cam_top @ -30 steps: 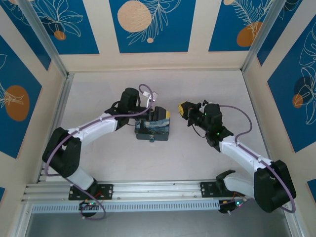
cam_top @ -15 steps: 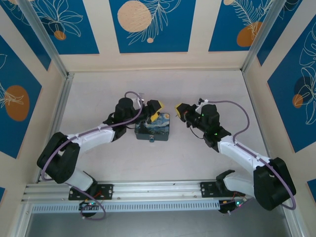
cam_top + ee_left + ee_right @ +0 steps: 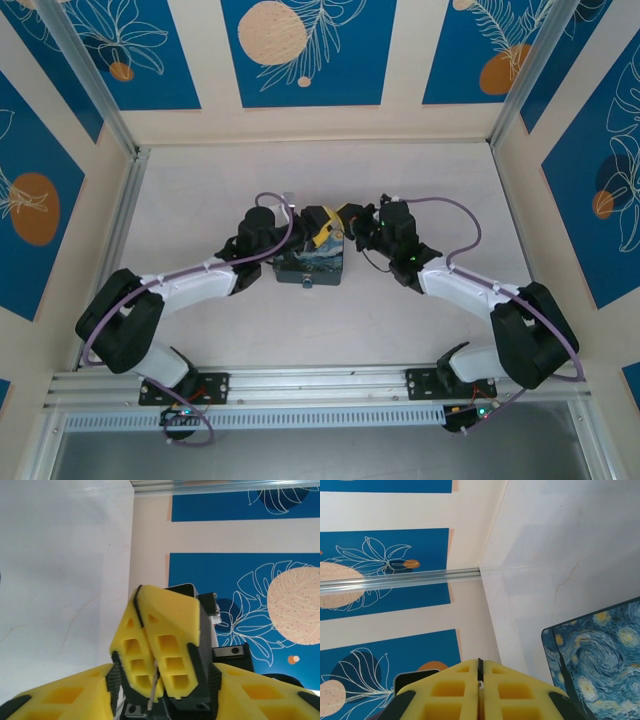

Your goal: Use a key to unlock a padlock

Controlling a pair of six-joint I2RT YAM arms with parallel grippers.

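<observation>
On pale table point(image 3: 200, 180), walled in blue panels: key point(image 3: 152, 692) clenched in right gripper point(image 3: 347, 213) at 1 o'clock of box point(image 3: 312, 265); left gripper point(image 3: 320, 228) spread, straddling it. Padlock point(image 3: 305, 283) at box's 6 o'clock, apparently not yet unlocked. Pending: insertion, turn.

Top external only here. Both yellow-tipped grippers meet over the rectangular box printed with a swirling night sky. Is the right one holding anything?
Observer: Yes. Left wrist view: the right gripper is shut on a thin grey metal sliver, probably the key, poking out between its yellow fingertips.
Operator: Left jaws?
Observer: The left gripper is open; its yellow fingers stand either side of the right gripper's tips. Contact I cannot tell.
Operator: Right wrist agree?
Observer: Yes: its own fingers are pressed together, a small pale bit in the seam near the tips.
</observation>
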